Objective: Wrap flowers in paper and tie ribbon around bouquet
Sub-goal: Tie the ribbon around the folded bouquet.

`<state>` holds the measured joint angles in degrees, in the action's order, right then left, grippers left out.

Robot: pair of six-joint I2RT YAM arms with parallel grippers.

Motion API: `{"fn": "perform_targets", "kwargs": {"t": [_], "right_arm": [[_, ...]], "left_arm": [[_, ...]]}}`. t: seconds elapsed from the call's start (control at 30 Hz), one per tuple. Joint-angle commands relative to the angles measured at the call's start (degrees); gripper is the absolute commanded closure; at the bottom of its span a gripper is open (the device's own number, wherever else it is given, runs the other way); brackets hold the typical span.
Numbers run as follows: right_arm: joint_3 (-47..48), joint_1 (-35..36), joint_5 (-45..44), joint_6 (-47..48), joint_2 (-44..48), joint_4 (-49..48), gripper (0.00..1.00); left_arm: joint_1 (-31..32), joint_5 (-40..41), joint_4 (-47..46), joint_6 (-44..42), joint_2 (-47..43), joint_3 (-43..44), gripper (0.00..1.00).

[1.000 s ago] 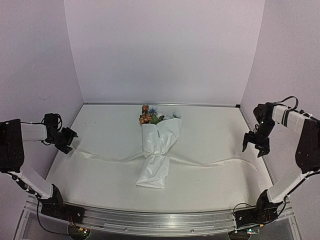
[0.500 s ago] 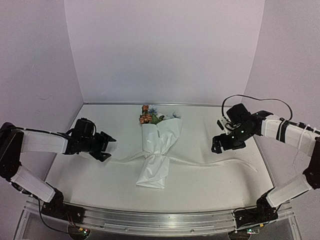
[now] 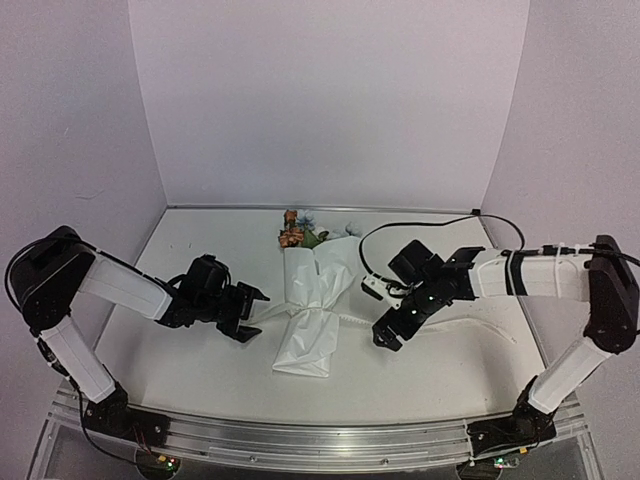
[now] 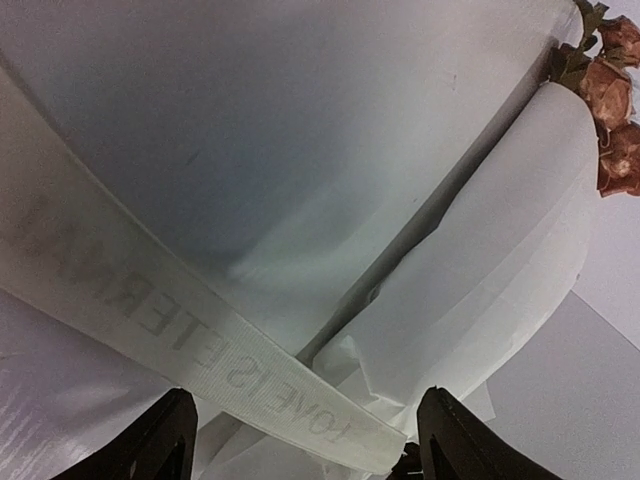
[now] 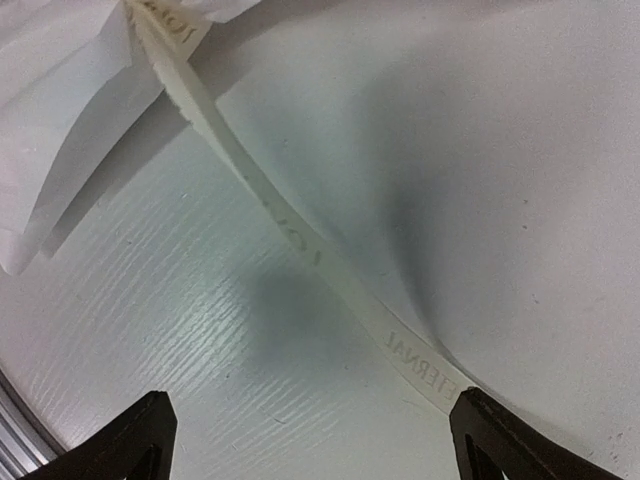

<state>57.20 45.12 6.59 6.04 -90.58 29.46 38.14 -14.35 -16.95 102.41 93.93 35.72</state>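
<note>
A: Bouquet (image 3: 312,290): lying central on worktop (image 3: 430,380), ribbon (image 4: 230,365) crossing its waist, trailing left and right.
B: Left jaws, right jaws: both gaping, empty, over ribbon. Advise gripping each tail squarely.

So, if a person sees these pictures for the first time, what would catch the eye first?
The bouquet, a white paper cone with orange flowers at its far end, lies in the middle of the table. A pale ribbon printed with LOVE IS ETERNAL crosses its narrow waist and trails out to both sides. The left gripper and the right gripper hang open on either side of it, each above a ribbon tail.
</note>
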Motion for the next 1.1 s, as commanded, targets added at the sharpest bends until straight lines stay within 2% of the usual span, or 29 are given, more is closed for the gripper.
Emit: {"fn": "perform_targets", "kwargs": {"t": [0.0,0.13,0.3,0.4,0.5,0.63,0.7,0.77,0.8,1.07], "right_arm": [[4.6,2.1,-3.3,3.8,-4.4,-2.9,0.02],[7.2,2.4,-5.5,4.3,-8.7,-5.5,0.04],[10.8,2.6,-4.7,3.1,-13.2,-6.2,0.16],[11.9,2.9,-4.3,2.3,-14.7,-6.3,0.23],[12.5,3.5,-4.5,1.9,-15.5,-6.3,0.33],[12.7,3.7,-5.5,1.2,-15.9,-5.5,0.57],[12.6,3.7,-6.2,0.7,-15.8,-4.9,0.76],[12.5,3.7,-6.5,0.0,-15.7,-4.1,0.95],[12.4,3.7,-6.6,-0.5,-15.7,-3.8,1.00],[6.6,3.7,-13.4,-4.5,-11.3,-3.2,1.00]], "left_arm": [[0.8,0.8,-4.2,2.4,2.2,3.5,0.21],[0.8,0.7,-6.9,2.8,4.9,4.2,0.24],[0.8,1.6,-8.3,3.0,7.4,5.3,0.36],[0.7,1.9,-9.1,3.2,8.3,5.3,0.47],[0.7,2.3,-9.7,2.7,8.9,5.1,0.63],[0.0,3.3,-8.3,-0.8,8.4,5.6,0.85],[-0.6,4.1,-6.7,-4.1,7.7,6.0,0.95],[-1.1,5.5,-3.7,-7.4,6.7,6.5,1.00],[-1.3,6.1,-2.6,-9.0,6.2,6.5,1.00],[-3.4,10.4,6.4,-19.9,1.2,4.9,1.00]]}}
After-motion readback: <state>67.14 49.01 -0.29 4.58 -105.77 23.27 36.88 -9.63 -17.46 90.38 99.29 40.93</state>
